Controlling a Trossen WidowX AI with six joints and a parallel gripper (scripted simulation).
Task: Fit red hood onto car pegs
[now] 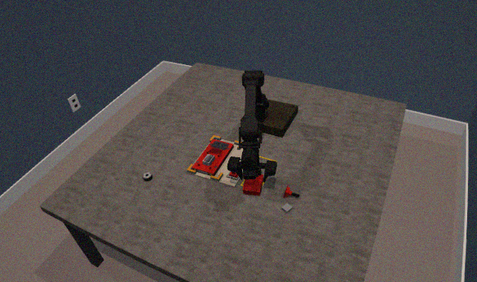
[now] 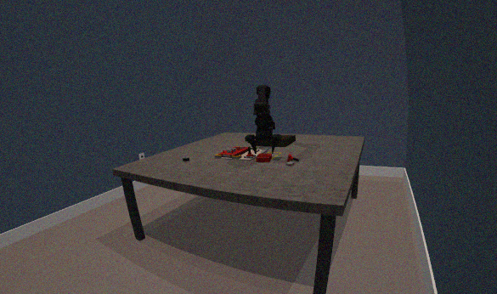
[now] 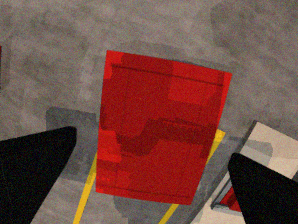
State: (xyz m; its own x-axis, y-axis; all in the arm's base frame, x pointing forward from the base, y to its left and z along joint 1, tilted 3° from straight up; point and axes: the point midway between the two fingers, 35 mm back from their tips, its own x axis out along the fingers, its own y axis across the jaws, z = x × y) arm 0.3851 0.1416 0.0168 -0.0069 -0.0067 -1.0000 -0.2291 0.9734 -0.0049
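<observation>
The hood [image 1: 252, 187] [image 2: 264, 158] [image 3: 160, 100], a red shell with its flat roof up, lies on the table over the front end of a yellow outline [image 3: 86, 192]. My gripper [image 1: 253, 175] [image 2: 264, 151] [image 3: 156, 149] is open and empty above it, with one finger to each side of the hood in the wrist view, apart from it. The red chassis [image 1: 221, 162] [image 2: 240, 150] lies in the jig with yellow corners [image 1: 217, 176], left of the gripper in the top view. The grey engine block [image 1: 208, 159] sits on its deck. The pegs are too small to tell clearly; the hood's corner holes do not show.
A pale board [image 1: 229, 182] [image 3: 260, 137] with a small red part [image 1: 233, 174] lies between chassis and hood. A red cone-shaped part [image 1: 288, 191] and a grey square [image 1: 287, 208] lie right of the hood. A wheel [image 1: 147, 176] [image 2: 185, 159] lies far left. A dark block [image 1: 283, 118] stands behind.
</observation>
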